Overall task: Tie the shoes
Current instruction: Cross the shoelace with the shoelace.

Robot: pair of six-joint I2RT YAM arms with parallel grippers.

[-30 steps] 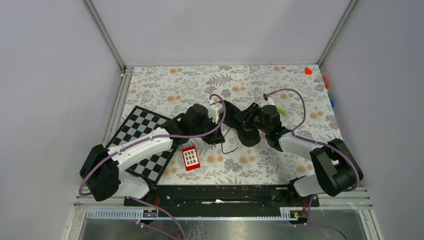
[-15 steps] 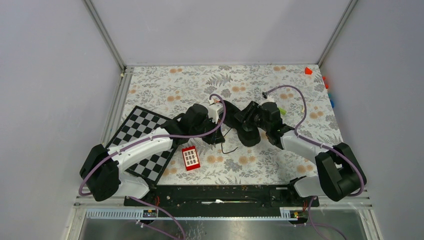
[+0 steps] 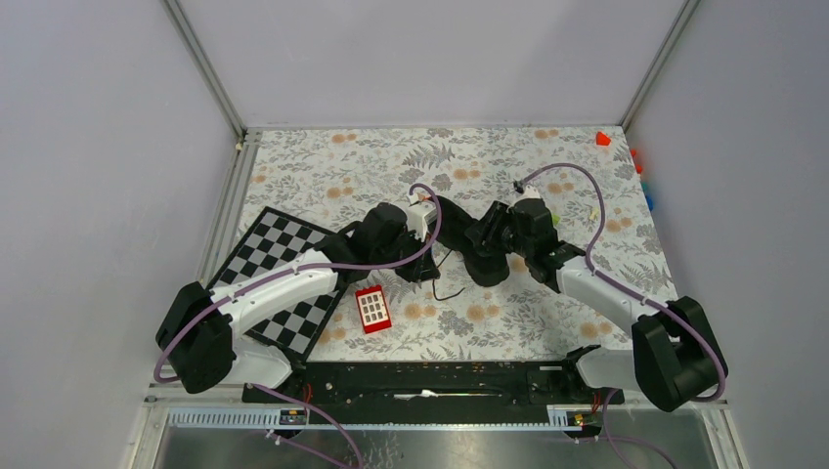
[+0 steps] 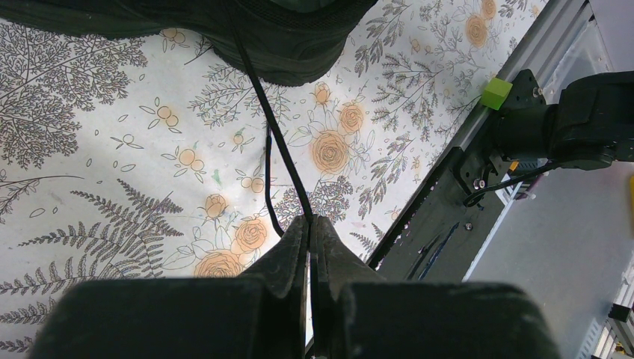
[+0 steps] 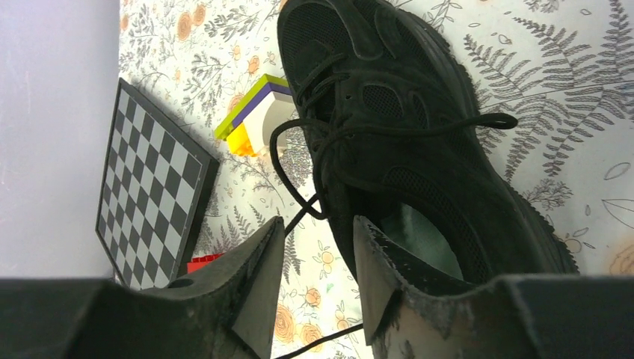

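You have one all-black low-top shoe (image 5: 404, 127) with mesh panels, a pale insole showing in its opening and thin black laces lying loose over the tongue; one loop sticks out toward the right of the right wrist view. In the top view the shoe (image 3: 486, 262) sits mid-frame on the floral table (image 3: 342, 166), between your two claws. A small stack of lime, purple, white and yellow blocks (image 5: 254, 116) stands just beside the shoe at upper centre-left of the right wrist view. The chessboard (image 5: 142, 194) lies further left, and a red block (image 3: 372, 309) rests near the board's lower right edge in the top view. Your left claw (image 4: 310, 224) is pressed together, pinching a lace (image 4: 277, 142) that runs straight from the shoe at the top of the left wrist view down into its fingertips. The lace's loose end hangs from those fingertips. Your right claw (image 5: 318, 224) is spread and holds nothing. It sits at the bottom of its view, just below the shoe's opening. A strand drops toward the gap; you cannot tell whether it touches a finger.
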